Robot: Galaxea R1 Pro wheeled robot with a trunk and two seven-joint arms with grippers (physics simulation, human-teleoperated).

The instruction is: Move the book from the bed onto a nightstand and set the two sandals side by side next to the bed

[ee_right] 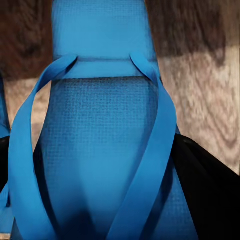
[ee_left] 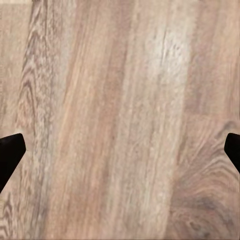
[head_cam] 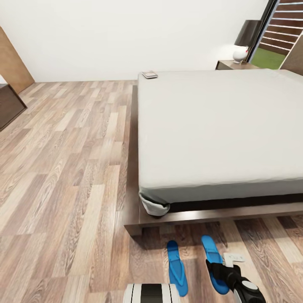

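Bottom of the head view, and the two sandals lie on the floor [head_cam: 63, 168] just off the foot of the bed [head_cam: 219, 126]; the left sandal [head_cam: 176, 267] sits free, roughly parallel to its mate, a small gap between them. The right gripper [head_cam: 216, 269] is down on the right sandal [head_cam: 212, 259]; in the right wrist view the blue sole [ee_right: 100, 165] and its thin straps [ee_right: 155, 150] run between the dark fingers [ee_right: 210, 190], which press close on either side, so the claw looks clamped on the sandal, though true contact is hard to confirm. The left gripper [ee_left: 120, 150] hovers over bare planks, fingertips [ee_left: 10, 150] wide apart, holding nothing.

Handling: the sandal should be light and flat, the sole bendy, the straps floppy; better to pinch across the sole edges than the straps, or it may swing.

The book [head_cam: 150, 75] rests at the bed's far left corner, upper middle of the frame; thin and stiff, best taken by an overhanging edge. A nightstand [head_cam: 235, 64] with a lamp [head_cam: 243, 42] stands upper right.
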